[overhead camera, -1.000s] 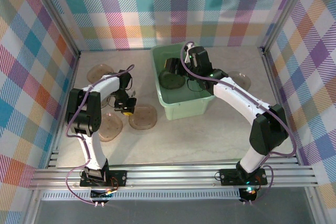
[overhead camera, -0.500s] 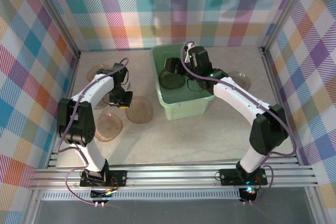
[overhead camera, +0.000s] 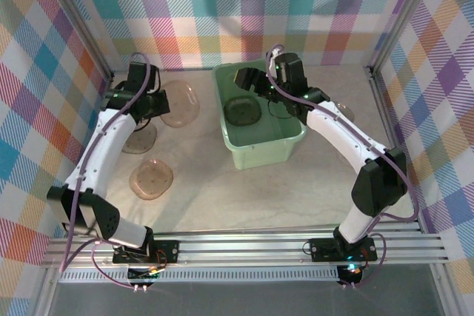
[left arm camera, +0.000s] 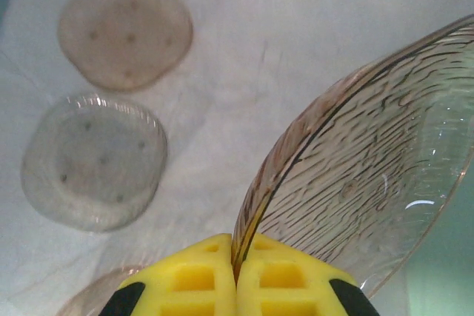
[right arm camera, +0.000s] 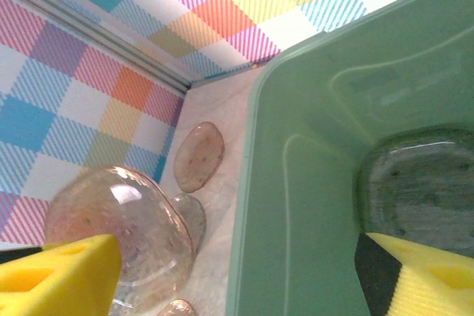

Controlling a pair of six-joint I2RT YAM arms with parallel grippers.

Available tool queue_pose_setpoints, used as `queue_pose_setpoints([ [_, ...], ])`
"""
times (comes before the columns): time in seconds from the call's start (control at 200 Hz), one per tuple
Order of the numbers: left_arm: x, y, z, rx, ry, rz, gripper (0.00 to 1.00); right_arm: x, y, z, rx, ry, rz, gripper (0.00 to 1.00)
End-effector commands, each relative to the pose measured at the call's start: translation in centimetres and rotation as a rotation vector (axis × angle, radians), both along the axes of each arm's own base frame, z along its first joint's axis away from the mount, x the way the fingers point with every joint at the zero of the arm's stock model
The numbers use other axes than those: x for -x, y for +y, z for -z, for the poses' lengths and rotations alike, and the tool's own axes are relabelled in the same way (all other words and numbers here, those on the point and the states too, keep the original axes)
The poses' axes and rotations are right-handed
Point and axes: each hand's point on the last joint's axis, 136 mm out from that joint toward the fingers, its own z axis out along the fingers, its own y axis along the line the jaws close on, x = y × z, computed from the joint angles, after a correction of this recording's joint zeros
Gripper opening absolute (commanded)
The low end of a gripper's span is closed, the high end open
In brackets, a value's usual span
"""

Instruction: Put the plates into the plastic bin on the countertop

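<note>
My left claw (left arm camera: 237, 280) is clenched on the rim of a plate (left arm camera: 355, 183), held tilted above the countertop (overhead camera: 244, 197), left of the bin (overhead camera: 261, 155). My right claw (overhead camera: 250, 79) is spread wide, gripping nothing, over the bin's far end. One plate (overhead camera: 242, 111) lies inside the bin. Four others (overhead camera: 151, 178) (overhead camera: 138, 138) lie on the countertop.

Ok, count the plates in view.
6 plates: one pinched by the left gripper, one in the plastic bin, three on the countertop left of it, one right of it behind the right arm. More may lie stacked or hidden.
</note>
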Motion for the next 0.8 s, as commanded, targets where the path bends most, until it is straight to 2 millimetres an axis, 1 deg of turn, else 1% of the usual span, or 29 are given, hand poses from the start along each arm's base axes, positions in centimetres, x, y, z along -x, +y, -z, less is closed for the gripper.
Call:
queue_pose_setpoints([
  [0.0,-1.7,0.4,-6.2,0.084,-0.243,-0.07,0.0,0.4,1.3,-3.6,-0.113,-0.032,-0.067,0.82],
  [0.07,-2.5,-1.0,-8.8,0.176,-0.339,-0.033,0.0,0.5,1.5,-4.1,-0.153,-0.017,-0.076,0.8],
  [0.16,-3.1,-2.7,-11.2,0.248,-0.411,0.005,0.0,1.0,2.2,-5.3,-0.234,-0.052,-0.128,0.79],
  [0.22,-3.5,-3.7,-12.3,0.273,-0.441,0.024,0.0,1.5,2.7,-6.4,-0.308,-0.109,-0.169,0.8],
  [0.345,-4.2,-5.6,-14.1,0.343,-0.518,0.043,0.0,2.1,3.5,-7.1,-0.39,-0.136,-0.233,0.76],
  [0.41,-4.4,-6.6,-14.8,0.365,-0.55,0.063,0.0,2.3,3.9,-7.5,-0.421,-0.143,-0.259,0.74],
  [0.465,-4.6,-7.3,-14.9,0.381,-0.56,0.073,0.0,2.3,4.1,-7.8,-0.438,-0.159,-0.268,0.71],
  [0.525,-4.8,-8.1,-14.9,0.391,-0.563,0.082,0.0,2.6,4.4,-8.4,-0.444,-0.191,-0.28,0.69],
  [0.6,-5.0,-8.6,-14.8,0.398,-0.568,0.079,0.0,2.8,4.9,-8.7,-0.444,-0.218,-0.291,0.68],
  [0.655,-5.2,-9.1,-14.8,0.416,-0.576,0.074,0.0,2.7,5.1,-8.5,-0.437,-0.222,-0.283,0.67],
  [0.74,-5.3,-10.2,-15.4,0.438,-0.605,0.086,0.0,2.2,5.1,-7.8,-0.438,-0.213,-0.244,0.63],
  [0.795,-5.4,-10.8,-15.3,0.435,-0.602,0.091,0.0,1.8,5.0,-7.6,-0.45,-0.217,-0.226,0.61],
])
